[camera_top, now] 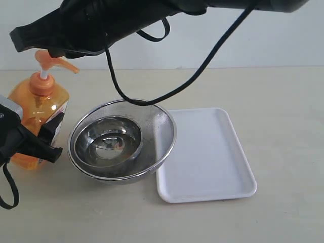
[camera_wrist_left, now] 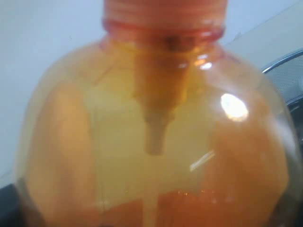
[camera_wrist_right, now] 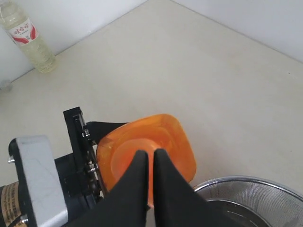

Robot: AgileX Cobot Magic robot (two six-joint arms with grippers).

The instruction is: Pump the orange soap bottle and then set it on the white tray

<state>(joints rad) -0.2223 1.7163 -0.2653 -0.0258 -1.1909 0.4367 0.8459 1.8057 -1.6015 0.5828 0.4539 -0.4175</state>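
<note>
Orange soap bottle [camera_wrist_left: 156, 142], clasped in left gripper [camera_top: 56, 135]

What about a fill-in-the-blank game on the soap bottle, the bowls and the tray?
The soap bottle is coloured ___.
The small steel bowl sits ___ the bigger mesh bowl.
The right gripper has its jaws ___ above the pump head.
The tray beside the bowls is coloured ___.
Missing words: orange, inside, shut, white.
</note>
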